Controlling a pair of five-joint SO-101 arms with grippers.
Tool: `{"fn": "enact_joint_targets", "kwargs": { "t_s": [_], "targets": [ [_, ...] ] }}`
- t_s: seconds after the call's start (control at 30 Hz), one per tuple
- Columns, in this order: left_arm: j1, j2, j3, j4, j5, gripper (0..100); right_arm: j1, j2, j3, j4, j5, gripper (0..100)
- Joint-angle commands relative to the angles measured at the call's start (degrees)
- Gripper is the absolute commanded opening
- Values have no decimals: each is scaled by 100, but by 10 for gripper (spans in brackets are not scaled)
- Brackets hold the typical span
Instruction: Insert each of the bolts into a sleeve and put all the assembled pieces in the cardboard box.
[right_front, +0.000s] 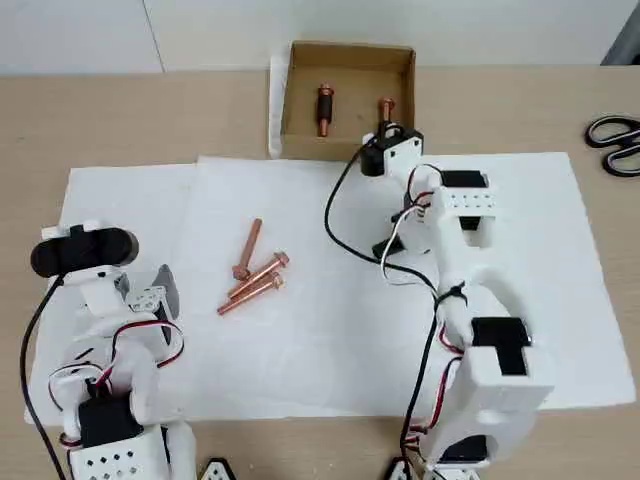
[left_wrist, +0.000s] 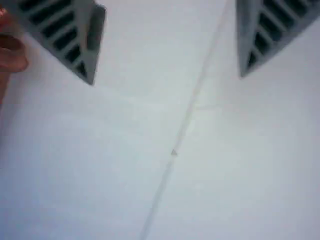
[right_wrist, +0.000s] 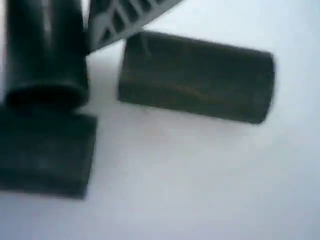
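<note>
Left claw (left_wrist: 165, 77) wide over paper (left_wrist: 210, 180), three bare copper bolts (right_front: 258, 277) — black-sleeved bolt (right_front: 325, 108) in box (right_front: 352, 100)

Your left arm (right_front: 100, 300) and right arm (right_front: 490, 385) are both white plastic shells with black motor blocks (right_front: 500, 345) set into the joints. You'll see thin red, white and black wires (right_front: 150, 335) looped at the joints, a long black cable (right_front: 335, 215) trailing off the right one, and grey ribbed fingers (left_wrist: 75, 35) on the left.
</note>
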Motion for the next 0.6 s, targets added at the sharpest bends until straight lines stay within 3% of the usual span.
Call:
{"fn": "enact_joint_targets", "kwargs": {
  "t_s": [0.0, 0.27, 0.43, 0.57],
  "targets": [
    [26, -62, -31, 9, -18, 180, 22, 286, -378, -84, 35, 157],
    [26, -53, -31, 9, -18, 180, 22, 752, -651, -40, 26, 152],
    [26, -53, -31, 9, -18, 180, 22, 734, -668, 75, 18, 0],
    [26, -53, -31, 9, -18, 180, 13, 629, -1081, 769, 18, 16]
  ]
}}
